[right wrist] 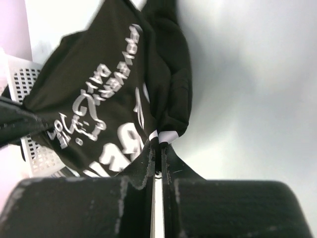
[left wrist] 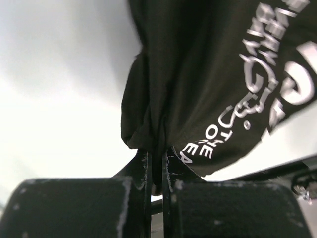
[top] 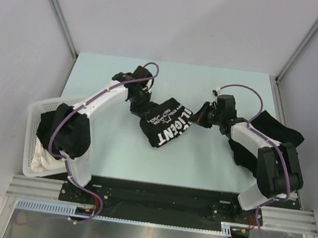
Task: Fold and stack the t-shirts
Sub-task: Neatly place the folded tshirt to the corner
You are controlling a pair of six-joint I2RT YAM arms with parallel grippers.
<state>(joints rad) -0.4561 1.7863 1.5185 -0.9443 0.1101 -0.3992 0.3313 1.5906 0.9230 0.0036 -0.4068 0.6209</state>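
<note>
The t-shirt [top: 167,124] hung stretched over mid-worktop [top: 115,148], long axis running left to right between my hands, the left hand [top: 141,109] and right hand [top: 200,117] each clamped shut on one end.

Folds swallow part of the white lettering on the printed t-shirt [top: 165,125]. The left arm [top: 100,97] masks much of the lattice basket [top: 35,112]; the right arm [top: 277,168] overlaps the pile of black t-shirts [top: 279,129].
</note>
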